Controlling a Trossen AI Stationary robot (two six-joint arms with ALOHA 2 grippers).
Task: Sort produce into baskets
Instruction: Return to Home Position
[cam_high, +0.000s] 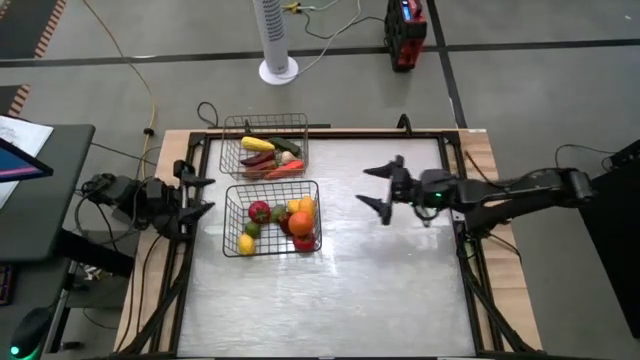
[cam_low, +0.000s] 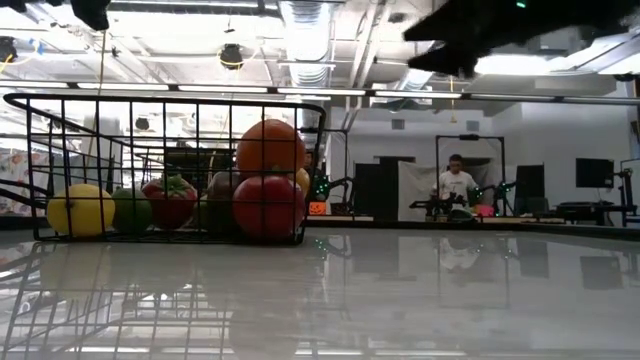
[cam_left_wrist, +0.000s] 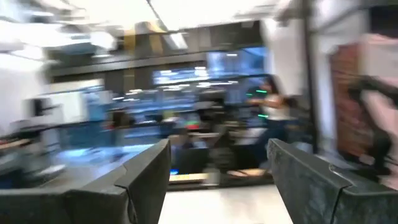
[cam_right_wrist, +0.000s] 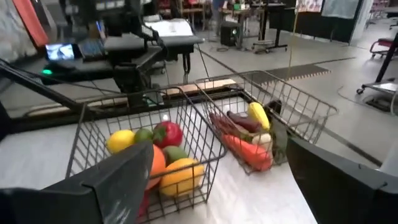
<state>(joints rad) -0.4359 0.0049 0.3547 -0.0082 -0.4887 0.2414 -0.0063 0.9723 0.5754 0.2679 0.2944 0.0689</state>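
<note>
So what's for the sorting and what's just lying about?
Job: round red, orange, yellow toy fruits; their wire-grid basket; long toy vegetables; the second wire-grid basket; left gripper; right gripper.
Lying about: white tower fan; red-and-black box on floor.

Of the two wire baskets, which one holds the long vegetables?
The basket at the table's far edge: it holds a carrot and peppers, while the other basket holds round fruits.

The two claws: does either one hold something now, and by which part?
Nothing is held. The right claw is open over the table, the left claw open at its left edge.
</note>
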